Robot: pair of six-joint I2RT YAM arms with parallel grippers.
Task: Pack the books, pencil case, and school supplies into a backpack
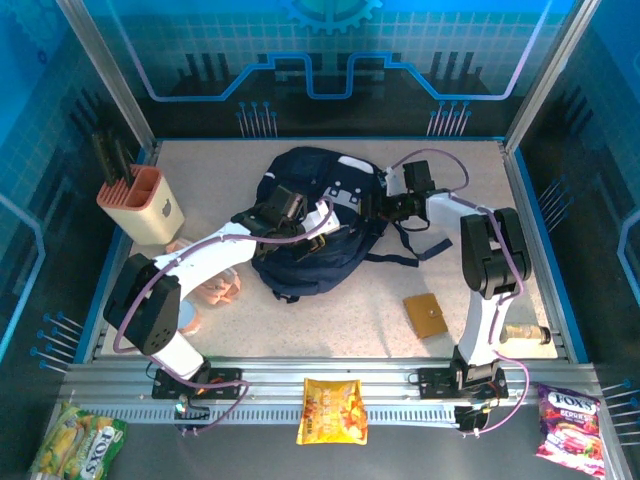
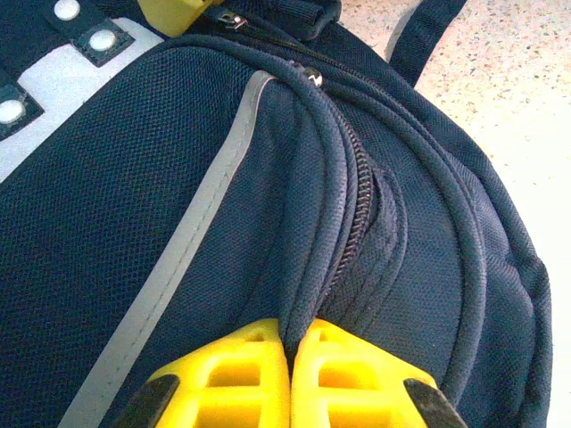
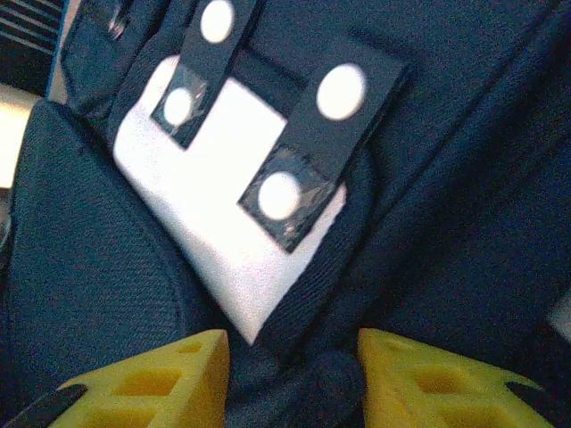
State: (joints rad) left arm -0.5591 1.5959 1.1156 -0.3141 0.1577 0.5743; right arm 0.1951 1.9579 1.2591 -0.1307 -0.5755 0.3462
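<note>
Blue-panelled walls enclose a speckled table seen from above, where the navy backpack lies in the middle, toward the far side. The left gripper rests on its middle and the right gripper meets its right edge. A tan-brown square piece lies on the table well apart from the bag, to its near right. A peach-and-cream holder stands at the far left. A yellow snack bag sits on the front rail and a pink snack bag lies at the near right corner.

From the left wrist, the yellow fingers are pressed together on a fold of the backpack's fabric, just where a zip and a piped seam run down to them. A grey-white trim line crosses the navy cloth to the left, and bare table shows at the upper right.

From the right wrist, the picture is slightly blurred. The yellow fingers stand apart with a bulge of navy fabric between them; whether they squeeze it cannot be told. Just beyond lies a white patch crossed by two black tabs carrying pale round studs.
</note>
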